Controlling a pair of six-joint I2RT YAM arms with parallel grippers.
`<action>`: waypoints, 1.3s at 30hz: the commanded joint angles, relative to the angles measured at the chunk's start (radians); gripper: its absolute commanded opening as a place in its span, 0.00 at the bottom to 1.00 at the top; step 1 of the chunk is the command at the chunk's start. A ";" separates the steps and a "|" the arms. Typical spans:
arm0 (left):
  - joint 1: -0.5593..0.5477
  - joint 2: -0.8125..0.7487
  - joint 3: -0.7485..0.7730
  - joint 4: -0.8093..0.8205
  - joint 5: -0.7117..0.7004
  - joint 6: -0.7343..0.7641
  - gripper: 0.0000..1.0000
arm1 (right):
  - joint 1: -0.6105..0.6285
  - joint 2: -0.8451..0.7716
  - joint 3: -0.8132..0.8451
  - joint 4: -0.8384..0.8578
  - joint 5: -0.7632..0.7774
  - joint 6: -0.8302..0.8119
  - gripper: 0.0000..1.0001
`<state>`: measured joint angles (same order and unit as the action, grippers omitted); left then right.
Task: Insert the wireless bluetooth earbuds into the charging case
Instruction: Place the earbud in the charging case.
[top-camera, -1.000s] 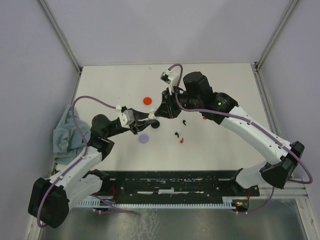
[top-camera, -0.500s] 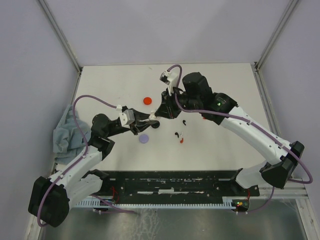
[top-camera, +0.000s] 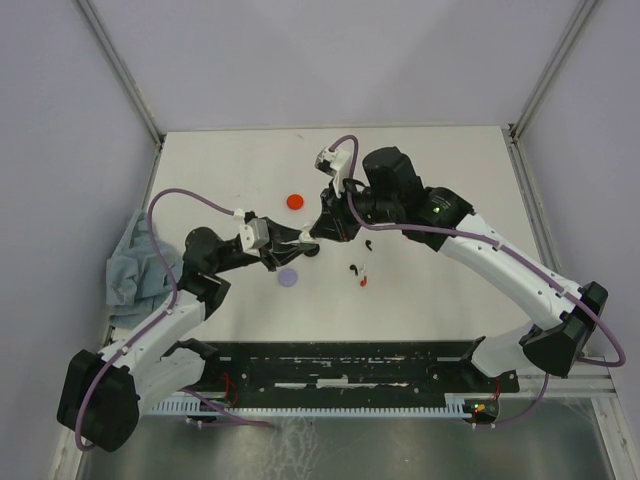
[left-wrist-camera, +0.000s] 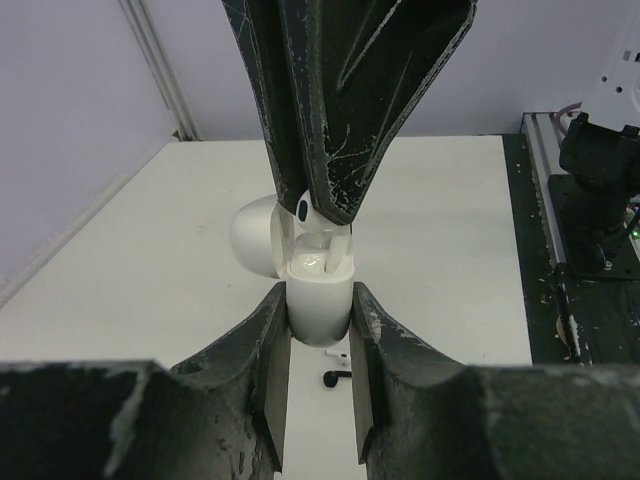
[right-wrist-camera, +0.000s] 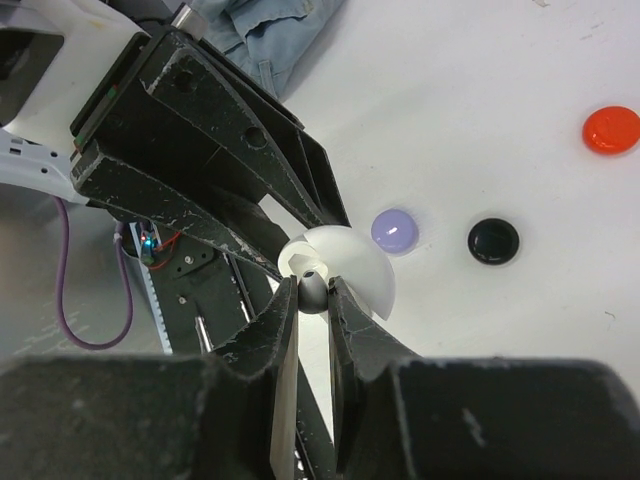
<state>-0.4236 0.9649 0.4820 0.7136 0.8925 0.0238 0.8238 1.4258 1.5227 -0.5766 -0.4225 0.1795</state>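
Observation:
My left gripper (left-wrist-camera: 319, 302) is shut on the white charging case (left-wrist-camera: 320, 285) and holds it upright with its lid (left-wrist-camera: 252, 232) open. My right gripper (right-wrist-camera: 313, 293) is shut on a small grey-white earbud (right-wrist-camera: 313, 289) right over the case's open top (right-wrist-camera: 300, 262). In the top view the two grippers meet at the table's middle, left gripper (top-camera: 298, 243) and right gripper (top-camera: 317, 233). Loose earbuds lie to the right: two black ones (top-camera: 367, 243) (top-camera: 353, 268), a white one (top-camera: 362, 272) and a red one (top-camera: 363, 281). A black earbud (left-wrist-camera: 335, 378) and a white earbud (left-wrist-camera: 340, 357) show below the case.
Round discs lie near the case: a red disc (top-camera: 294, 201), a lavender disc (top-camera: 289, 277) and a black disc (right-wrist-camera: 493, 240). A blue-grey cloth (top-camera: 135, 262) is bunched at the table's left edge. Purple cables loop over both arms.
My right gripper has stayed about in place over the case with the earbud. My left gripper has stayed in place with the case.

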 joint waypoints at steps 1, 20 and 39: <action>-0.005 0.010 0.049 0.092 0.015 -0.056 0.03 | 0.021 -0.014 -0.011 0.033 -0.048 -0.067 0.10; -0.015 0.062 0.034 0.203 0.027 -0.155 0.03 | 0.024 0.010 0.013 0.043 -0.104 -0.155 0.29; -0.021 0.095 -0.024 0.311 -0.033 -0.226 0.03 | 0.024 0.007 0.090 0.051 -0.043 -0.129 0.43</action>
<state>-0.4366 1.0504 0.4709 0.9154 0.8879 -0.1440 0.8436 1.4525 1.5513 -0.5571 -0.5121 0.0334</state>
